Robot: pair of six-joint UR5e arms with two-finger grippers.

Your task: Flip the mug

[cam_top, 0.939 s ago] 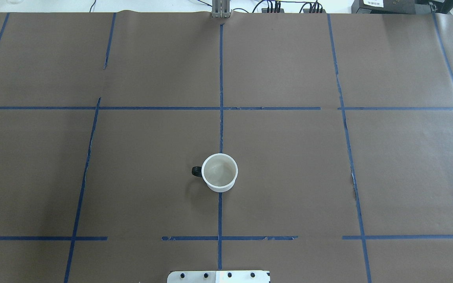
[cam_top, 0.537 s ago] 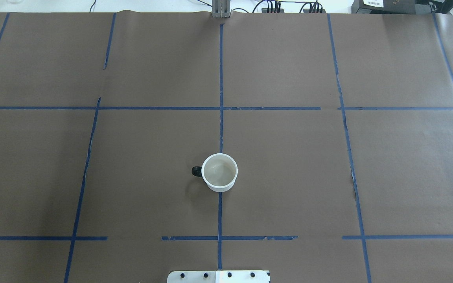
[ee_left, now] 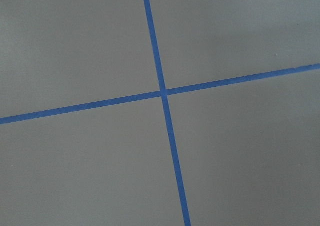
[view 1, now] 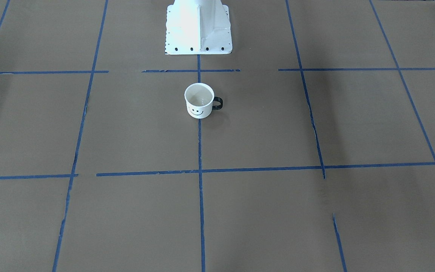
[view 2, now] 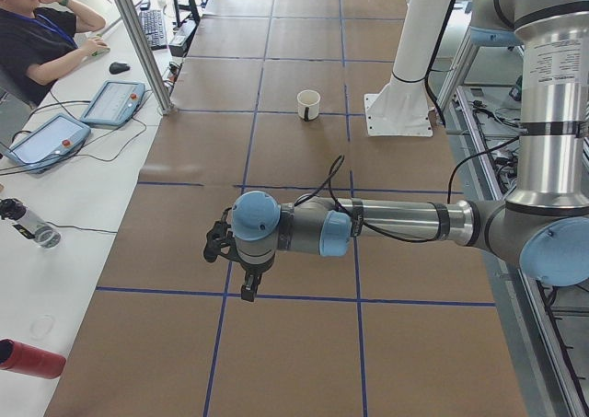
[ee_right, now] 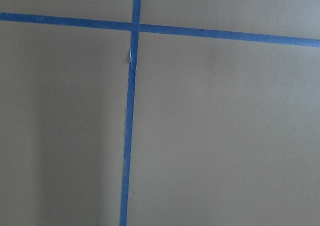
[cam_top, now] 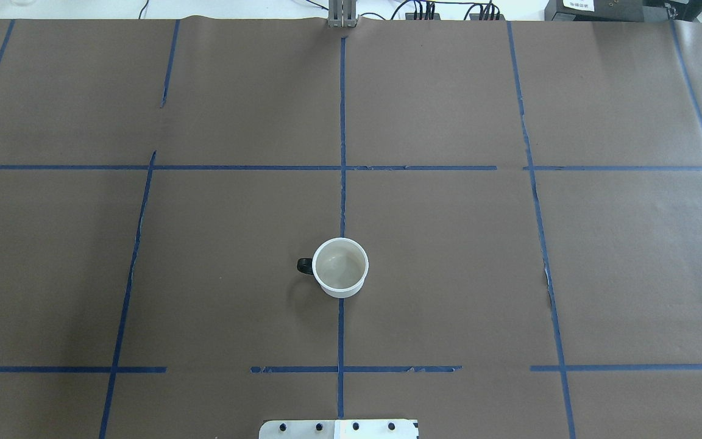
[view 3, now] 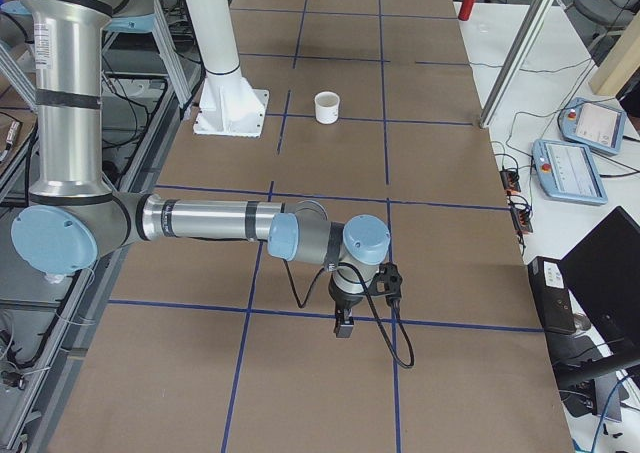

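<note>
The small white mug [cam_top: 340, 267] stands upright, mouth up, on the centre tape line near the robot base. Its dark handle [cam_top: 304, 266] points to the overhead view's left. Its smiley face shows in the front-facing view [view 1: 196, 111]. The mug also shows in the left side view [view 2: 308, 104] and the right side view [view 3: 327, 107]. My left gripper [view 2: 247, 293] points down over the table's left end, far from the mug. My right gripper [view 3: 343, 325] points down over the right end, equally far. Neither shows in the overhead, front or wrist views, but both are open.
Brown paper with a blue tape grid [cam_top: 342, 167] covers the table. The white robot base plate [cam_top: 339, 428] sits just behind the mug. An operator [view 2: 37, 40] sits at a side desk with tablets [view 2: 112, 102]. A red bottle [view 2: 32, 357] stands there.
</note>
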